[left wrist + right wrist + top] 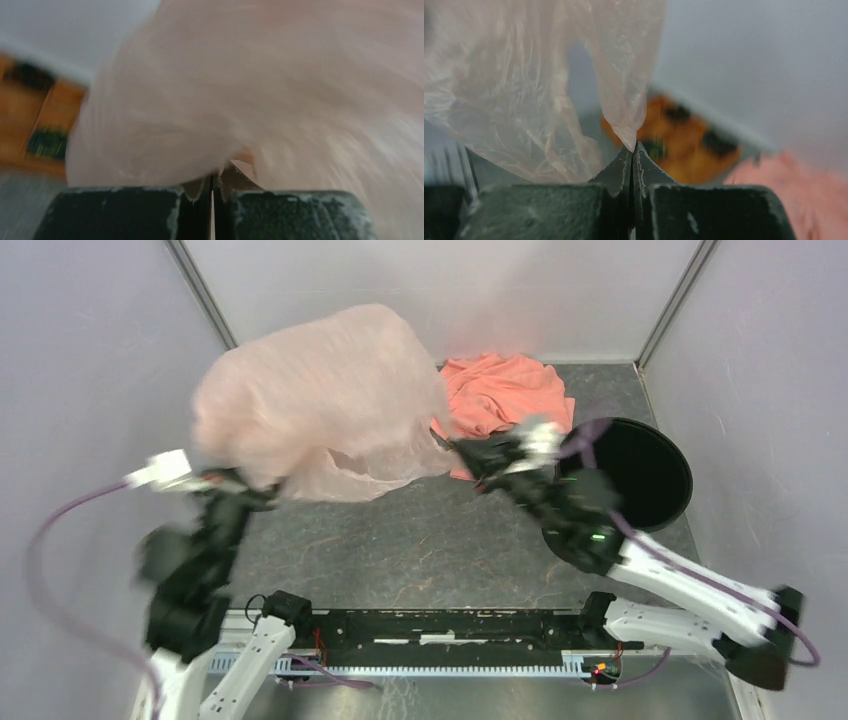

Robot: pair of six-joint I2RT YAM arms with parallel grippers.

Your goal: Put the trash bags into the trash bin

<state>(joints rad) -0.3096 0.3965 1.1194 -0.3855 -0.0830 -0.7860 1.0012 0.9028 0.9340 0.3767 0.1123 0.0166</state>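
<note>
The thin, translucent pale pink plastic film bag [320, 400] hangs in the air above the grey surface [420, 540], puffed up and wrinkled, toward 11 o'clock in the top view. It is stretched between the two arms. The left fingers [262, 492] are pressed fully together on the bag's lower edge at its 7 o'clock side. The left wrist view shows a small fold of film pinched between them, and the rest of the bag [260, 100] fills that view, blurred. The right fingers [462, 450] are also pressed together, and they pinch a narrow corner of the bag [624, 100] at its 4 o'clock side. The round black plastic bin [655, 475] stands upright at 3 o'clock, apart from the bag. A salmon-orange cloth [505, 390] lies crumpled at 1 o'clock, between bag and bin.
</note>
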